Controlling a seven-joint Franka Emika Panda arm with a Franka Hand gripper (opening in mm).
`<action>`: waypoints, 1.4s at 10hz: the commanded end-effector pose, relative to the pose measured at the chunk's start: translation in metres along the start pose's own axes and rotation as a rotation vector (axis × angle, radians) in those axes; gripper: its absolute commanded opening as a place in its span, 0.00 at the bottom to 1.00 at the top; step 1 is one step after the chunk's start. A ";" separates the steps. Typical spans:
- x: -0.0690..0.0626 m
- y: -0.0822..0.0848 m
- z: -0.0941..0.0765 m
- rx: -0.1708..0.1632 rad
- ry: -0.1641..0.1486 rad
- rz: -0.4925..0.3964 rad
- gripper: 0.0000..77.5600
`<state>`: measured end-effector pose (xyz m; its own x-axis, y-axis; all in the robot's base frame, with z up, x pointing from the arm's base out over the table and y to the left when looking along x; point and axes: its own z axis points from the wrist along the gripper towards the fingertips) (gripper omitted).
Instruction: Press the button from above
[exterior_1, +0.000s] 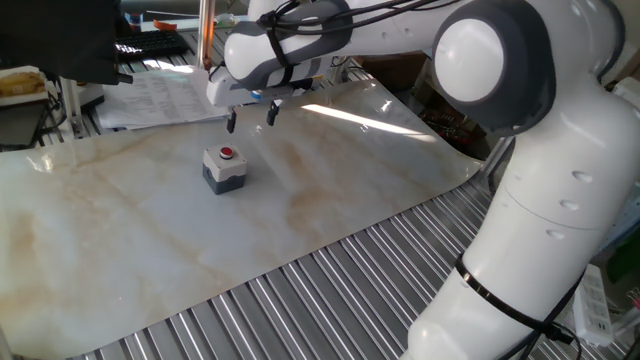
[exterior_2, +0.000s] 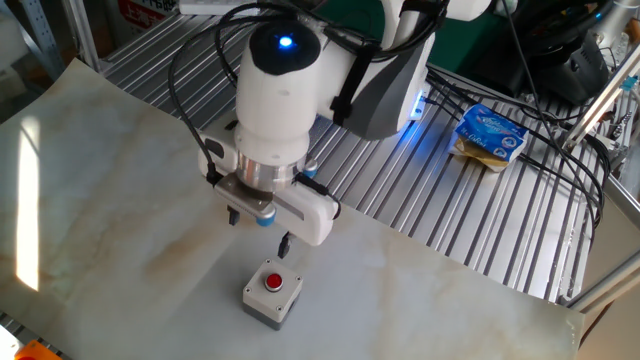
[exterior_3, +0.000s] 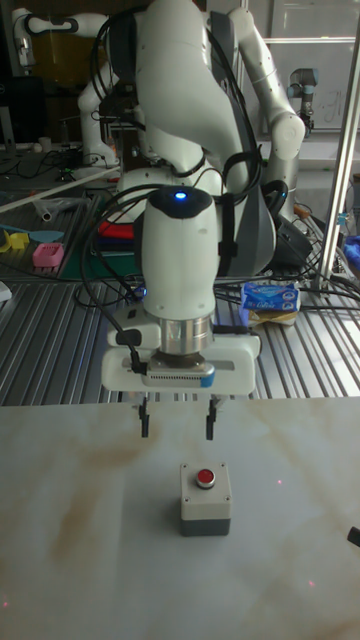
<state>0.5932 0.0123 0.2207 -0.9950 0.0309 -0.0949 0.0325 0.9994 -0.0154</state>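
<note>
Your gripper (exterior_3: 176, 423) hangs with fingers apart, clear of the button (exterior_3: 205, 497), which sits at its 5 o'clock on the table (exterior_3: 80, 540).

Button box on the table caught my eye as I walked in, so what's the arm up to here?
The Franka arm is holding its end effector in the air near the button, with its fingers open and pointing down. Nothing is touching the button, so it has not yet been pressed. The end effector is offset to one side rather than straight above it, on the marbled sheet covering the table.
</note>
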 end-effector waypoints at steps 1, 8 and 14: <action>-0.002 0.001 0.000 0.002 -0.005 0.002 1.00; -0.008 0.000 0.017 0.003 -0.001 0.002 1.00; -0.010 0.001 0.026 0.002 -0.005 0.004 1.00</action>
<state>0.6037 0.0130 0.1960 -0.9946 0.0341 -0.0979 0.0359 0.9992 -0.0174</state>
